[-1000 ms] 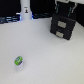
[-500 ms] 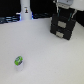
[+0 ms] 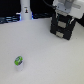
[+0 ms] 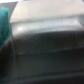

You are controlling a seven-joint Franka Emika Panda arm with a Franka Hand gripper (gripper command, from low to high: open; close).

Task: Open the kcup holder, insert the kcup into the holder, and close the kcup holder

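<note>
The gripper (image 3: 65,13) sat in the upper right of the exterior view, directly over the kcup holder (image 3: 63,27), its pale body covering the top of the black unit; whether its fingers were spread or closed could not be told, since that view was too coarse and the wrist view showed only a teal finger at its left edge. The wrist view was filled by a blurred grey, boxy surface at very close range, probably part of the kcup holder (image 4: 47,42), which fits an arm brought right up against the unit to work on one of its drawer fronts. Judging from this, the step in hand was the opening of the holder, and the arm was placed there because a handle has to be caught before anything else can go on. In the exterior view the holder's two stacked fronts appeared flush, so it seemed not yet opened, though the detail was too soft to be sure. Well apart from all this, in the lower left of the exterior view, the kcup (image 3: 19,61) lay alone on the white bench (image 3: 47,57), its green top showing, untouched and waiting for the later insertion. A white upright object (image 3: 25,12) stood at the upper left, beside a dark strip along the back edge.
</note>
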